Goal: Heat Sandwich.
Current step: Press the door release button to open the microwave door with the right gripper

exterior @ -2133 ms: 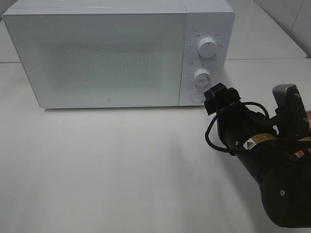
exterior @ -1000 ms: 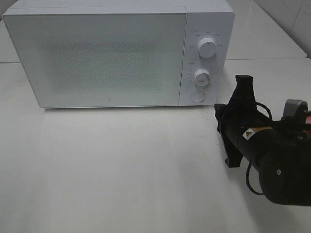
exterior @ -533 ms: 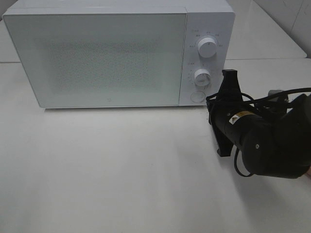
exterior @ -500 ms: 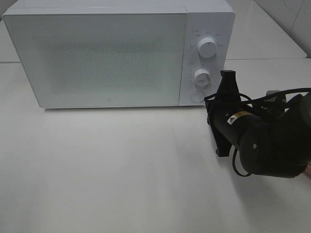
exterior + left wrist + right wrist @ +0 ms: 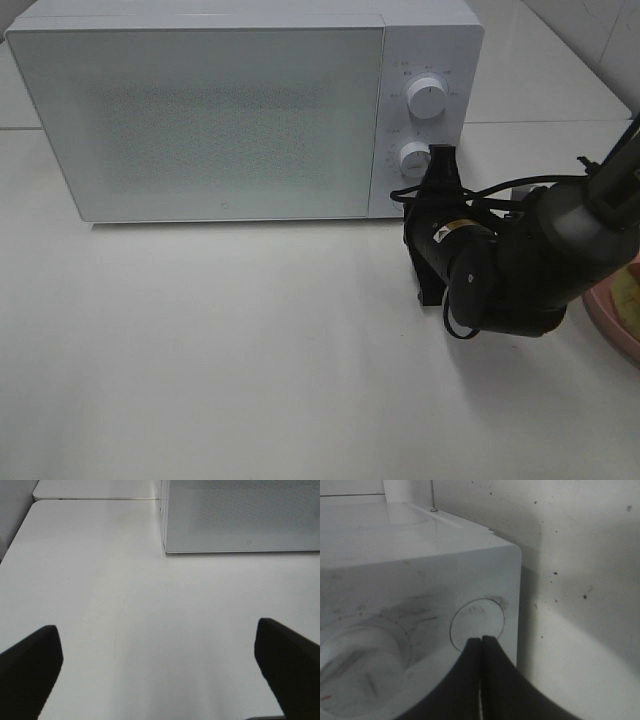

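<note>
A: Where's the sandwich (image 5: 631,296)?
B: Well to the right of the microwave (image 5: 200,120), on a pink plate (image 5: 603,325) that the frame edge cuts off. Only a tan sliver shows, so I can't tell its long axis or which way it points.
A: And the grippers?
B: The right gripper (image 5: 481,641) is pinched closed on nothing, its tips at the round button (image 5: 477,622) below the microwave's dials. The left gripper (image 5: 160,672) is spread wide in front of the microwave's left corner, holding nothing.
A: The surface?
B: A white table (image 5: 200,350). The microwave's door is closed, and pale wall tiles (image 5: 600,25) show behind it, to its right.
</note>
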You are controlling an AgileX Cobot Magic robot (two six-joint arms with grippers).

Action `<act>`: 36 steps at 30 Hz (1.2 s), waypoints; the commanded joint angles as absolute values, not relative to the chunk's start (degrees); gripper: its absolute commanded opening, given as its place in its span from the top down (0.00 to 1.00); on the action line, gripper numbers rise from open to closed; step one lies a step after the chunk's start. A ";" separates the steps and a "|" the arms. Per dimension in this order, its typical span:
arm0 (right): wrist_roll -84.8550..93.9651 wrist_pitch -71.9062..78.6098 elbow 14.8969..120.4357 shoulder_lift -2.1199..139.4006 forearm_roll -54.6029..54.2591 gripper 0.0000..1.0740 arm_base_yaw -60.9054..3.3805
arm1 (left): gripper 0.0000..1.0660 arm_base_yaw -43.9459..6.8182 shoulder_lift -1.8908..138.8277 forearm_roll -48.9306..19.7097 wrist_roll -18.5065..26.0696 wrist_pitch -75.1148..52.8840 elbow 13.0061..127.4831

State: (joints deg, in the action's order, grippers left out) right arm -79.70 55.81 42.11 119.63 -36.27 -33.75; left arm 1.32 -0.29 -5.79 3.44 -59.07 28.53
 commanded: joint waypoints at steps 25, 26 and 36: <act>-77.06 64.97 52.14 123.53 -35.81 1.00 -29.45 | 0.05 0.97 -1.78 -6.07 3.61 -58.96 28.36; -77.06 65.20 52.77 123.53 -35.52 1.00 -29.39 | 0.05 0.97 -1.78 -6.07 3.61 -58.96 28.36; -73.63 63.66 57.58 124.39 -33.58 1.00 -27.39 | 0.05 0.97 -1.78 -6.07 3.61 -58.96 28.36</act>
State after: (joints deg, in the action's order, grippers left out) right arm -75.06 51.68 52.20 124.90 -37.70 -30.37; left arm 1.32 -0.29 -5.79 3.44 -59.07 28.53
